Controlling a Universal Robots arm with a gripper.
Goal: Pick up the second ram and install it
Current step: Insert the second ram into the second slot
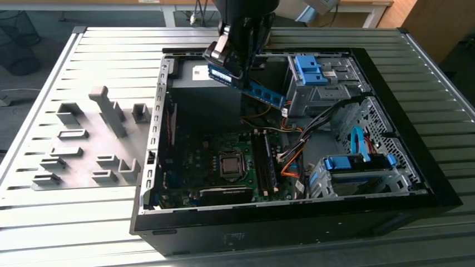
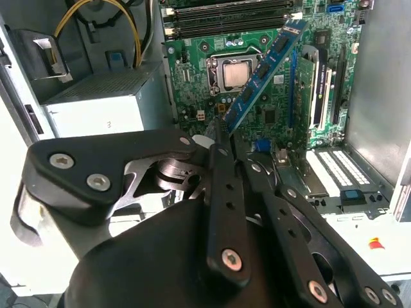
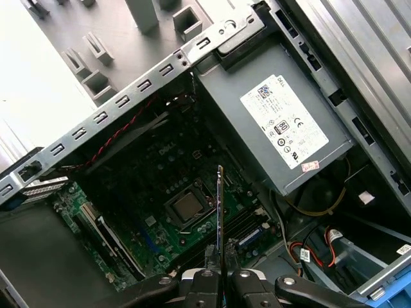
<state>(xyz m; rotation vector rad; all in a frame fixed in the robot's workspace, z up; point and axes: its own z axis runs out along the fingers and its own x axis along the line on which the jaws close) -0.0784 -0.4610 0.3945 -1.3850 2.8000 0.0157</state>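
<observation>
Open computer case lies on its side on a ribbed metal counter, side panel off, green board facing up inside. The hand hangs above the case near its far end in the exterior view, fingers pressed together near the middle of the second ram. The stick is blue-green with dark chips, held in the air, tilted, one end pointing down toward the exterior view's right, close to the blue-tabbed drive cage. It touches nothing but the hand.

In the second wrist view the black fingers pinch the second ram near its middle; the stick runs out over the board, chips in a row along its face, with the processor socket just beside it in the picture. Memory slots run along the far edge of the board there. A yellow cable loops above the grey power supply.

In the first wrist view the second ram shows edge-on, a thin line rising from between the fingertips, over the processor socket. The power supply with its white label sits at the case wall.

On the counter beside the case, at the exterior view's left, stand grey holder blocks, one with a tall upright post.
</observation>
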